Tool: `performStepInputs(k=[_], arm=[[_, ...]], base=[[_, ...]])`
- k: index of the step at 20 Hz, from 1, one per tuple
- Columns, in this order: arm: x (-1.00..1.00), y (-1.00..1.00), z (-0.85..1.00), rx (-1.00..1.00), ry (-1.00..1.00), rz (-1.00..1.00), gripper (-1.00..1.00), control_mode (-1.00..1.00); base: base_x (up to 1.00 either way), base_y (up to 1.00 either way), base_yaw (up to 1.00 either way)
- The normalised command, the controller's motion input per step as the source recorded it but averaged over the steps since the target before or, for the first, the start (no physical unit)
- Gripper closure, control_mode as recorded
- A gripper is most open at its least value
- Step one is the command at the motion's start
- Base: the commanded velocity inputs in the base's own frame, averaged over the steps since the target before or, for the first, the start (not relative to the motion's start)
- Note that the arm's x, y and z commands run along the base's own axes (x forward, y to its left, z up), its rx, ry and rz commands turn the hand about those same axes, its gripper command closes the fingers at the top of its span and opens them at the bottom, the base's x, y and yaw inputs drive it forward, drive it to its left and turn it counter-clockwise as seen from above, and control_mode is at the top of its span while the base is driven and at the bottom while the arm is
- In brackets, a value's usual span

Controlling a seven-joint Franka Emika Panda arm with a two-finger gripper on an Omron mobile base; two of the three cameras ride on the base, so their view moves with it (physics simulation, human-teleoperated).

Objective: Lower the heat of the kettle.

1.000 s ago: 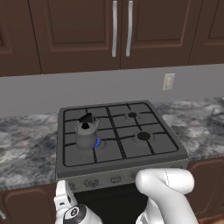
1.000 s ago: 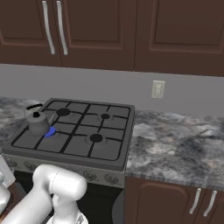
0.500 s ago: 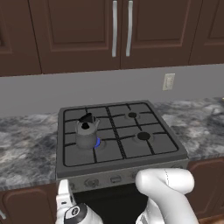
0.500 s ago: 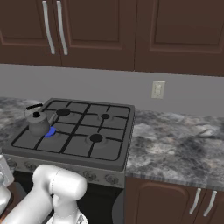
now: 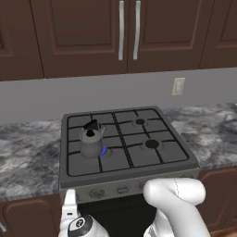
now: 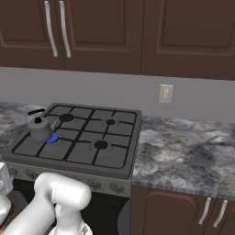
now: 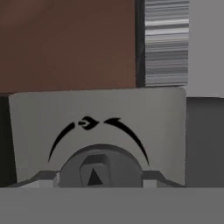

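The small grey kettle [image 5: 91, 141] with a black handle stands on the front-left burner of the stove [image 5: 178, 150], and a blue flame [image 5: 103, 151] burns beside its base. From the other side the kettle [image 6: 39, 129] sits at the stove's left edge. My gripper [image 5: 70, 194] is low at the left end of the stove's front panel. In the hand view my gripper [image 7: 99, 178] has its two tips pressed against either side of a round grey knob [image 7: 100, 168], under a flame mark on the panel [image 7: 35, 127].
More knobs [image 5: 121, 189] run along the front panel to the right. Granite counters [image 6: 183, 147] flank the stove, and dark wood cabinets [image 5: 83, 32] hang above. A wall socket [image 5: 178, 86] sits on the backsplash. My white arm [image 5: 173, 199] crosses in front of the oven.
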Motion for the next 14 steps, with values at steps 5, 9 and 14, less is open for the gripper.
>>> performStepInputs(k=[5,9,14], arm=[[0.0,-0.02,0.03,0.18,-0.03,-0.05,1.0,-1.0],[0.0,-0.06,0.03,0.24,0.0,-0.02,1.0,-1.0],[0.0,-0.07,0.0,0.26,0.0,-0.01,1.0,-1.0]], base=[[0.0,0.0,0.0],[0.0,0.0,0.0],[0.0,0.0,0.0]])
